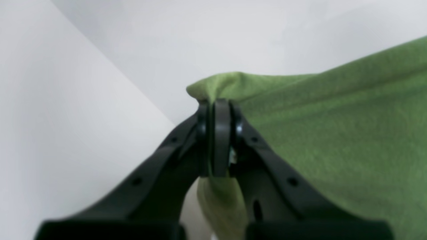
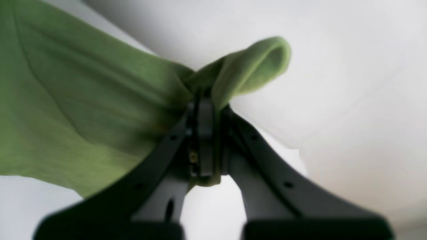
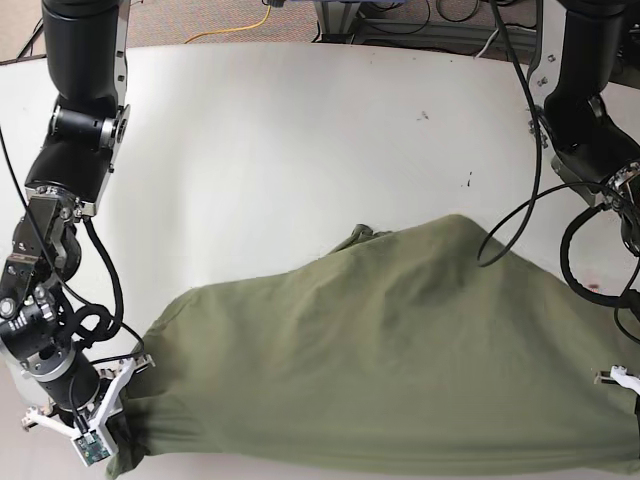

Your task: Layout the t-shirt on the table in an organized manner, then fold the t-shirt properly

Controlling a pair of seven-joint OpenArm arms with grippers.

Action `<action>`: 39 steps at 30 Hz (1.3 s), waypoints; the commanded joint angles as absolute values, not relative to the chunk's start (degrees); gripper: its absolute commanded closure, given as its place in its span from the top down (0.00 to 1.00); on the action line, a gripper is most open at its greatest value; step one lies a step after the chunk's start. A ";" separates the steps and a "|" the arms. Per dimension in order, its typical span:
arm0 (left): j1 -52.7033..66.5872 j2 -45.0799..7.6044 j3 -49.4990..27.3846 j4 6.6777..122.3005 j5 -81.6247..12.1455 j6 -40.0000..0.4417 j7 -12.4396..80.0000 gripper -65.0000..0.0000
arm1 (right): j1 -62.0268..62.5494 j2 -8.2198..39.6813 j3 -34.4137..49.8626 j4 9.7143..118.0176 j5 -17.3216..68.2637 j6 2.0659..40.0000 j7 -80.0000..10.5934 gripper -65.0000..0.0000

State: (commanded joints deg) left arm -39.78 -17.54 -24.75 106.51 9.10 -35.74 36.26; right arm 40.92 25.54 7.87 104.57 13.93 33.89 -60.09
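Gripping the t-shirt (image 3: 380,340), both hands (left hand (image 1: 218,110), right hand (image 2: 206,103)) low.

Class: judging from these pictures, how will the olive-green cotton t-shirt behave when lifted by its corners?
The olive-green cotton t-shirt is probably floppy: it sags between the left claw and the right claw. Likely light, since small pinches hold it. Its bunched corners suggest that it creases easily.

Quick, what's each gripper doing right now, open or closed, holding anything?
Left gripper: closed, pinching an edge of the t-shirt.
Right gripper: closed, pinching a fold of the t-shirt.
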 joint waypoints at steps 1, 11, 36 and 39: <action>-40.13 -17.54 -24.40 107.21 9.10 -35.74 36.79 0.00 | 40.92 25.80 7.87 105.89 13.93 33.89 -60.53 0.01; -43.21 -17.54 -22.64 108.88 9.10 -35.74 37.93 0.00 | 42.59 25.89 7.87 111.43 13.41 33.89 -62.20 0.01; -58.42 -17.27 -16.31 107.65 9.36 -35.47 41.27 0.01 | 63.43 27.82 7.25 96.92 13.76 33.98 -62.46 0.02; -59.91 -17.45 -15.43 106.07 9.36 -35.47 42.07 0.01 | 65.01 27.82 7.25 95.43 13.58 33.98 -62.46 0.02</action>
